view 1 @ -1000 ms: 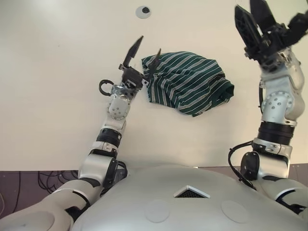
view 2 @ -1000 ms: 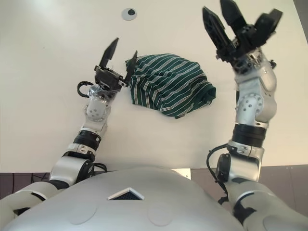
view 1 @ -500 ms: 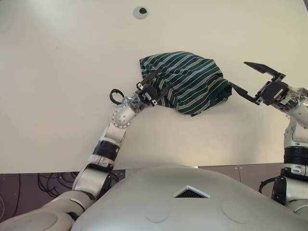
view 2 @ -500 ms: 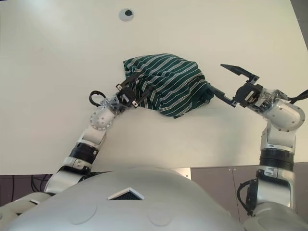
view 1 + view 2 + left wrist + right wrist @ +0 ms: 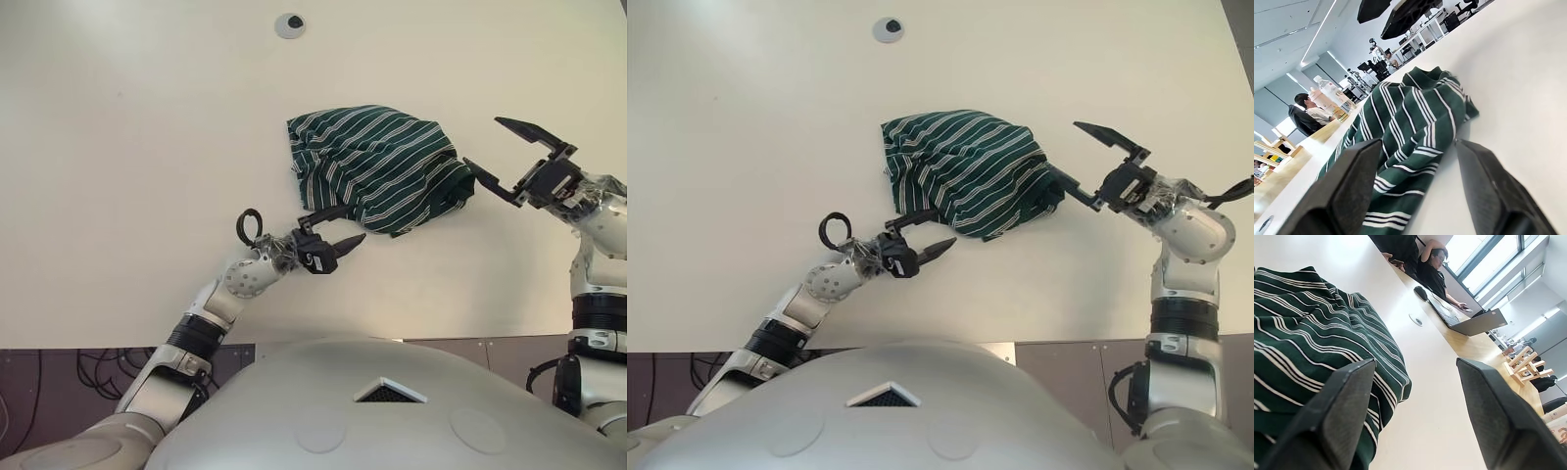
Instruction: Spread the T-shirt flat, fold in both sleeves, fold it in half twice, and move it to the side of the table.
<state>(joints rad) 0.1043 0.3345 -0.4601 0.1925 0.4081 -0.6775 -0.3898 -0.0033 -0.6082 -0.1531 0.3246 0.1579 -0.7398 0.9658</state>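
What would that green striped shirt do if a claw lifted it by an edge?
The T-shirt lies in a crumpled heap, so it would probably hang limp, not hold shape. It looks like thin cloth, so likely light. Pushed across the smooth table, it would probably bunch up, not roll.

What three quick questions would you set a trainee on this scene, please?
1. True or false: the T-shirt lies spread flat on the table.
2. The left gripper is: A) shut on a sleeve; B) open at the T-shirt's near edge; C) raised high above the far side of the table.
3. How many of the two grippers, counting the right gripper, have open fingers?

Key: 1 false, it lies bunched in a heap; 2 B; 3 two.
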